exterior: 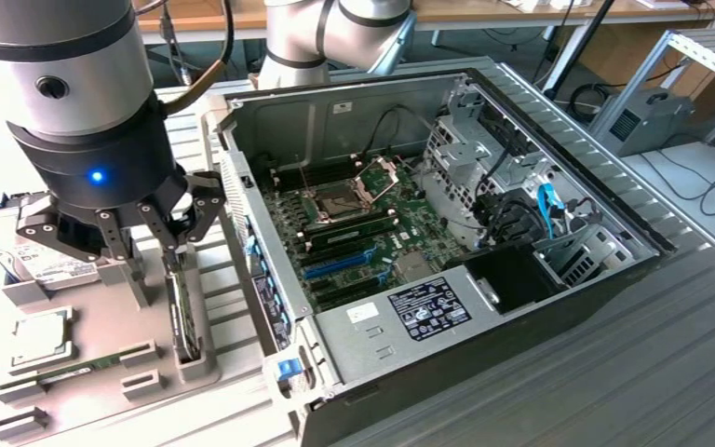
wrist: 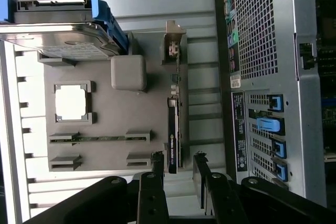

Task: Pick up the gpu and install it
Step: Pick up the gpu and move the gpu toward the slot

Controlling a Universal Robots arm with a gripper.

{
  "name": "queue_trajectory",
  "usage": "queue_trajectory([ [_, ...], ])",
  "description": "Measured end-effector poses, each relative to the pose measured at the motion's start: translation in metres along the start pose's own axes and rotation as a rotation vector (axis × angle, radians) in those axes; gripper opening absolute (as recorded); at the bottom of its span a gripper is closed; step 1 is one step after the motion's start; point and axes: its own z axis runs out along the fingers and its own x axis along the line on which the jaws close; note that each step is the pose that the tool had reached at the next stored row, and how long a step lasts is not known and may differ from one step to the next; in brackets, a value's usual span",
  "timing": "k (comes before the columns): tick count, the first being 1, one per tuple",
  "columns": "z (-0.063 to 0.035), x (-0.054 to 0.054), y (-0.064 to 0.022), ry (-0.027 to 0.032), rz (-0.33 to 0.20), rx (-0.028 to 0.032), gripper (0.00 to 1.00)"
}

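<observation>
Gpu (wrist: 173, 124) stands on its edge in a slot of the gray holder (wrist: 115, 124), thin, black and green, silver bracket at one end. Claw (wrist: 178, 162) is spread, one finger at each side.

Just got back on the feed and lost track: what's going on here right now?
The arm's gripper is down over the parts tray, beside the open PC case. Its open fingers straddle one end of the gpu, which stands on edge in its tray slot. It doesn't look clamped or lifted yet. The blue slots on the motherboard hold no card, so nothing is installed.
</observation>
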Motion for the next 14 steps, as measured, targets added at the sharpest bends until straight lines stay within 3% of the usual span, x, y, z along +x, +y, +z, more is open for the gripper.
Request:
queue_trajectory([
  [14,0.0057,0.0005,-0.0003,0.0001,0.0,0.0001,0.36],
])
